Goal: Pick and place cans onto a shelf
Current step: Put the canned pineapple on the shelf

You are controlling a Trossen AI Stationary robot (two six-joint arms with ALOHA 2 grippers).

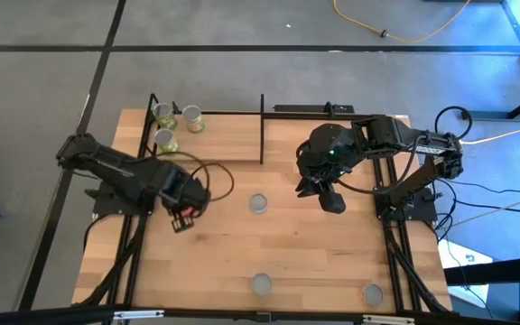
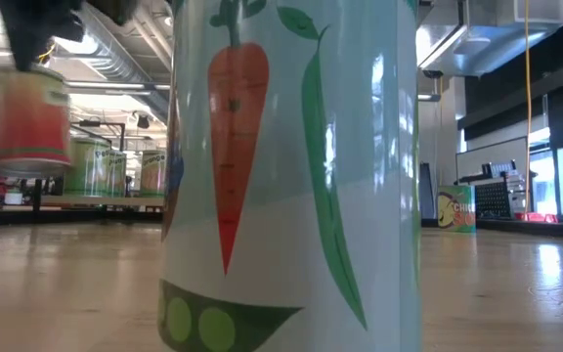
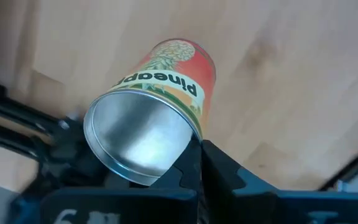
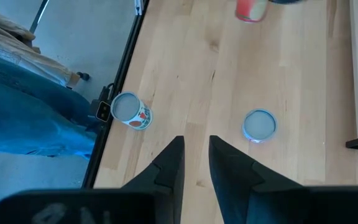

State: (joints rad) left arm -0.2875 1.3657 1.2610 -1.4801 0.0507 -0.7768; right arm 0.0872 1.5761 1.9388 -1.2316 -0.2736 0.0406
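The left tool [image 1: 184,215] is clamped on a red-orange pineapple can [image 3: 160,93], lifted above the tabletop [image 1: 287,244]. Next: carry it to the far-left shelf [image 1: 215,135] beside 3 cans [image 1: 177,124]. The right tool [image 4: 196,163] hovers empty, fingers slightly apart.

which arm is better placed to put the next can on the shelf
Left. Its gripper already holds the pineapple can near the shelf; the right gripper hangs empty over the table's middle.
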